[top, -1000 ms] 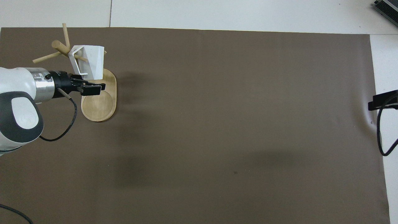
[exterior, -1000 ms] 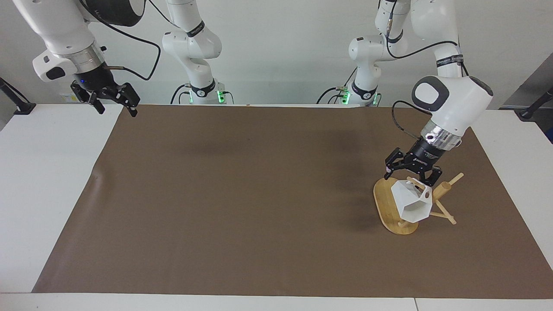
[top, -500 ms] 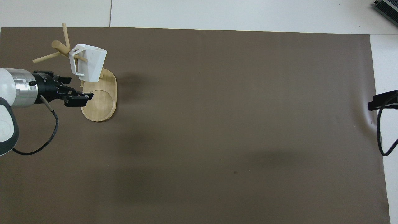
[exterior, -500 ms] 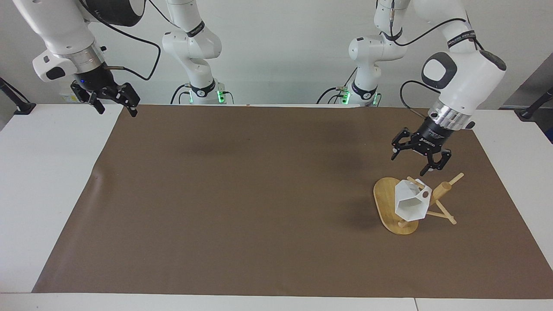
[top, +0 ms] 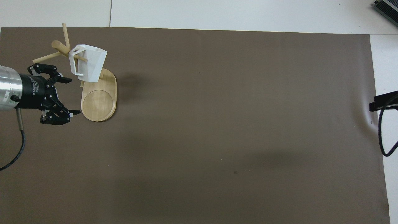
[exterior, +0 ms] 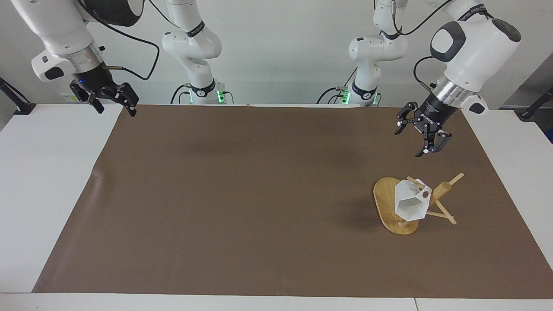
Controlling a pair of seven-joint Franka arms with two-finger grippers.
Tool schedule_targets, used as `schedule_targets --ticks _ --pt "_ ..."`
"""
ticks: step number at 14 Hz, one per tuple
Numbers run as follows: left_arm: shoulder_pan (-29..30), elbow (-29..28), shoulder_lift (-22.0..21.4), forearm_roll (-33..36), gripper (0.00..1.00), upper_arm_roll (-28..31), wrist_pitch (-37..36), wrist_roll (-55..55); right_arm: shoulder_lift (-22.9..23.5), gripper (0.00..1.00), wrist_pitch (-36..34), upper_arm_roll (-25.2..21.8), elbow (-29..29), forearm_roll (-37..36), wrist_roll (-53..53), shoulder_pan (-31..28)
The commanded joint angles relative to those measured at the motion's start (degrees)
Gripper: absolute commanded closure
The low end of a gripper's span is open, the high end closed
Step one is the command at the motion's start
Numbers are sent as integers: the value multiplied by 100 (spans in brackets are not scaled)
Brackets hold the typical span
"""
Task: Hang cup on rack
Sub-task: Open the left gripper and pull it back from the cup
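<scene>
White faceted cup (exterior: 410, 204) hangs tilted by its handle on a rack (exterior: 389, 203) peg, apparently over the bamboo base.

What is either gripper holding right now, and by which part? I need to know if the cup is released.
Nothing is held. The cup hangs by its handle on the rack; both jaws stand open.

I see a brown mat (exterior: 242, 194) spread flat over most of the white table (exterior: 43, 181), whose bare surface shows along the mat's edges. Near the edge toward the right arm's end, the mat has 1 slight crease (exterior: 96, 176). In the overhead view, a grey device (top: 387, 8) sits at the table's corner, mostly cut off.
</scene>
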Motion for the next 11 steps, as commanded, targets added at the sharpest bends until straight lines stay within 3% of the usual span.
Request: schedule_targets --ticks 1,6,11 --pt "-15 361 70 115 0 15 -649 1536 -84 0 -95 -24 -28 77 -50 2" --pt "29 652 158 255 0 24 -897 3961 -84 0 -95 -7 -20 77 -42 2" --pt "-32 1038 273 887 0 15 -1599 6572 -93 0 -95 2 -20 86 -42 2"
